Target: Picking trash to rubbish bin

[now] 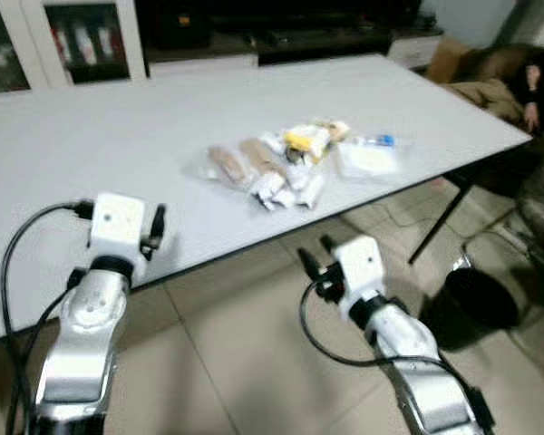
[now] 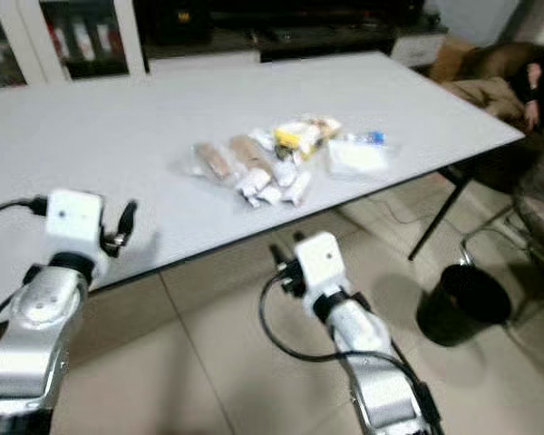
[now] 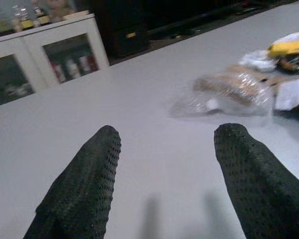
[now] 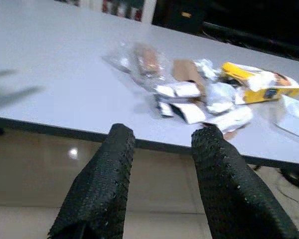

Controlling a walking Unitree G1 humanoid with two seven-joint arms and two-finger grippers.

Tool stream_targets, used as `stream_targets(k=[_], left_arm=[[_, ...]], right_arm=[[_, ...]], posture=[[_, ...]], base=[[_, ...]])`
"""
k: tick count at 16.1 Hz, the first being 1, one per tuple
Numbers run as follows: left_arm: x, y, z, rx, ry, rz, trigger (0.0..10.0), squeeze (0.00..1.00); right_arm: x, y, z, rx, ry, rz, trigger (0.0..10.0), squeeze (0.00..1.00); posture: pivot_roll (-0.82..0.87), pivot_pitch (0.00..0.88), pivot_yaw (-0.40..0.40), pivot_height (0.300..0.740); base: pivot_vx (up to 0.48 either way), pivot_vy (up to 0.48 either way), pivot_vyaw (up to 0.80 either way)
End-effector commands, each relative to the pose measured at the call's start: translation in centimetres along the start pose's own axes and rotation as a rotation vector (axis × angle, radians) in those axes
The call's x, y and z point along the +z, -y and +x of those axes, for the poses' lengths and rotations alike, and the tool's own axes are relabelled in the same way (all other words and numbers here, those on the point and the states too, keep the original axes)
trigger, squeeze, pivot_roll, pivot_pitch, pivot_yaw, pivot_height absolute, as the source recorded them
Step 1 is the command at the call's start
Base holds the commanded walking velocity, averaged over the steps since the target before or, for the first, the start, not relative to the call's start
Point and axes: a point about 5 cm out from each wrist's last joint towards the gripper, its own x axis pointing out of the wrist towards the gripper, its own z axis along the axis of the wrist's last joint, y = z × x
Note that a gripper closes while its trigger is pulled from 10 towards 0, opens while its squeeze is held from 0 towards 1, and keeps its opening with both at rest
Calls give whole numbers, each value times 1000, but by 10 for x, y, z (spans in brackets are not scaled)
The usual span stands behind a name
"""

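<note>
Nearest the head camera, the two silver arms reach forward from the bottom of the view. On the robot's left, the left gripper (image 3: 167, 149) is raised over the near part of the white table (image 1: 118, 127); its two black fingers (image 3: 84, 184) stand well apart with nothing between them, pointing across the bare tabletop toward the trash. On the right, the right gripper (image 4: 162, 149) hangs out in front of the table's near edge and above the tiled floor (image 1: 245, 344). Its fingers (image 4: 229, 184) are also parted and hold nothing, aimed at the table edge with the trash beyond it.

Farther in, near the middle of the table and toward its right side, lies the pile of trash (image 1: 290, 163). At its left end are clear plastic wrappers (image 1: 231, 163) with brown contents. Crumpled white and silver wrappers (image 1: 286, 186) sit just beside them, toward the near edge. Behind these lies a yellow packet (image 1: 306, 139), and to its right a clear bag (image 1: 367, 156) with something white inside. The pieces touch or overlap one another.

Down on the floor to the right, beside the table's dark leg, stands the black rubbish bin (image 1: 479, 304), well apart from the trash.

Beyond the table's far edge are white cabinets with glass doors (image 1: 72, 41) on the left and a dark low unit (image 1: 281, 23) beside them. At the far right a person (image 1: 526, 86) in dark clothing sits next to the table's corner.
</note>
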Motion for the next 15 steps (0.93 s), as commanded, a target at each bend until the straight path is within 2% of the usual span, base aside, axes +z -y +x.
stream_targets(k=[1,5,9,15], left_arm=[[7,15,5,-75,27,-21,10000,0],[8,22,18,-122,29,-81,10000,0],[4,31,24,-184,11,-97,10000,0],[4,40,38,-255,16,-84,10000,0]], right_arm=[[-4,13,-7,-66,-14,-24,10000,0],[3,19,-11,-118,12,-18,10000,0],[4,27,-14,-164,19,-26,10000,0],[2,23,-20,-167,7,-28,10000,0]], posture=[[-46,0,-48,740],[-67,0,-37,740],[-82,0,-30,740],[-111,0,-23,740]], base=[[311,0,0],[312,0,0],[308,0,0],[320,0,0]])
